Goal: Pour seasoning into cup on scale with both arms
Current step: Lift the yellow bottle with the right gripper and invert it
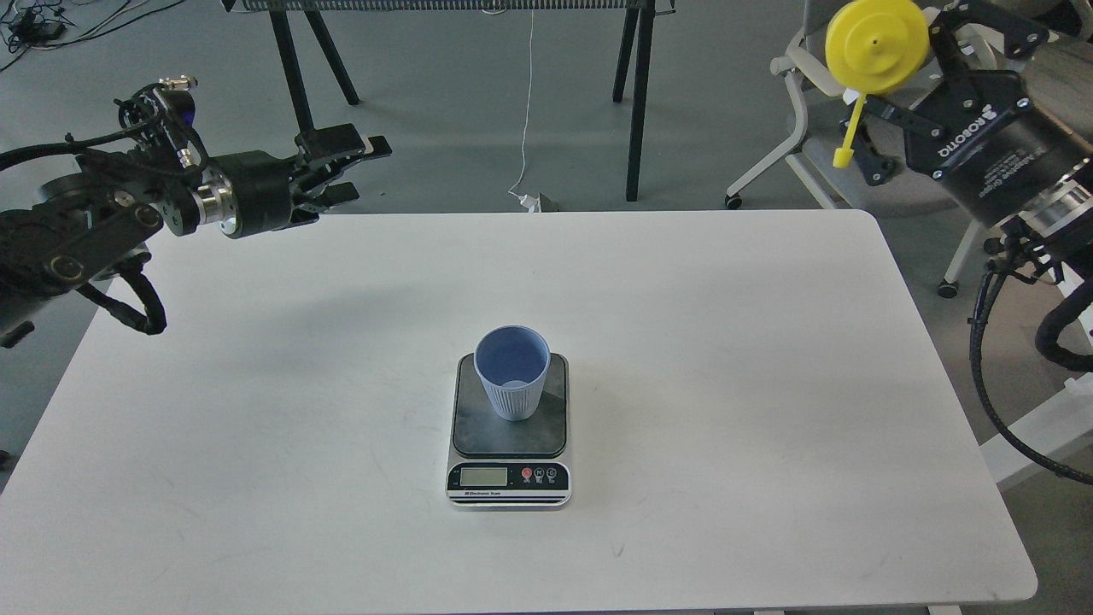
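The light-blue ribbed cup (511,374) stands upright on the dark platform of the scale (510,461) in the middle of the white table (256,410). My right gripper (918,64) is at the top right, high above the table's far right corner, shut on the yellow seasoning bottle (877,44). The bottle's nozzle end faces the camera and its small tethered cap (843,156) hangs down. My left gripper (359,166) is open and empty, above the table's far left edge, well away from the cup.
Grey office chairs (888,145) stand behind the table at the right. Black legs of a stand (636,102) are on the floor beyond the far edge. A second white tabletop edge (1037,427) is at the right.
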You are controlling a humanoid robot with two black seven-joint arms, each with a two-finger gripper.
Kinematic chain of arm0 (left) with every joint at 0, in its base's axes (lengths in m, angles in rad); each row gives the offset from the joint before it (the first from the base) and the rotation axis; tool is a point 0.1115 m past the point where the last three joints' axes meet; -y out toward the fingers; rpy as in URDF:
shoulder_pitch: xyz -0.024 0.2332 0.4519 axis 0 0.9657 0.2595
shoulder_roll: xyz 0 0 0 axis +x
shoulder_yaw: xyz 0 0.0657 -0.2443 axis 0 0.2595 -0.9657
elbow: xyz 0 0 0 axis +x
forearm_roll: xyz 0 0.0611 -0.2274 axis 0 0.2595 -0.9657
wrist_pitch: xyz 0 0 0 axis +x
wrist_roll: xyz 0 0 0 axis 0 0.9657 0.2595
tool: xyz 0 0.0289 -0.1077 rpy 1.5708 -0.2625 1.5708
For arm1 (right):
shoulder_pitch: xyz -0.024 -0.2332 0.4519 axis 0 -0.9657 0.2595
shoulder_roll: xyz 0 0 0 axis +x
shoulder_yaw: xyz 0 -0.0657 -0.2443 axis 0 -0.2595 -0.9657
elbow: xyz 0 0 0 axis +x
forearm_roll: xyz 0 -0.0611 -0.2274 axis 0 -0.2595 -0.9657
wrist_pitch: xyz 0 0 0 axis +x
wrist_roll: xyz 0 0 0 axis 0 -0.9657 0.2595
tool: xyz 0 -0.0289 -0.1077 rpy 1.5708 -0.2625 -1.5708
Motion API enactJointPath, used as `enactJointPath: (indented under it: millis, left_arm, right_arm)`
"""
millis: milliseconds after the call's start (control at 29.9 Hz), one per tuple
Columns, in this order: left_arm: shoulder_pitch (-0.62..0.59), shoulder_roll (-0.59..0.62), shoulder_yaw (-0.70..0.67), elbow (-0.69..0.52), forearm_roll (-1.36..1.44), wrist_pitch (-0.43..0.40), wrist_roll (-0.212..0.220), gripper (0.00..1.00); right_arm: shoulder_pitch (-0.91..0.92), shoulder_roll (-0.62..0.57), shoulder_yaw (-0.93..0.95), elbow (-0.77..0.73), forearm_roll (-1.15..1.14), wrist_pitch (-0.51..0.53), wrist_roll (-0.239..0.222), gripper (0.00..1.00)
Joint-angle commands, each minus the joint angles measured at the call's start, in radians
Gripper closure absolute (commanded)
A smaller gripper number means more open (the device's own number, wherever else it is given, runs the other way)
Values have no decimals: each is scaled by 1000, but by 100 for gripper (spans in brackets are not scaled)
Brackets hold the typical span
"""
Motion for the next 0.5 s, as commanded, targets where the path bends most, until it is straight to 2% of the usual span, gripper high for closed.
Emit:
enactJointPath:
  millis: [0,67,167,468]
  left_arm:
    - [0,4,0,0,0,0,0,1]
    - [0,5,0,0,0,0,0,1]
    - [0,5,0,0,0,0,0,1]
    - [6,2,0,0,2,0,0,1]
  right_arm:
    - [90,86,-112,42,-179,-162,1,96]
    - [148,112,-185,47,-256,-239,1,96]
    - [242,136,-311,42,-304,-300,3,96]
    - [529,225,-659,23,-404,-426,3,95]
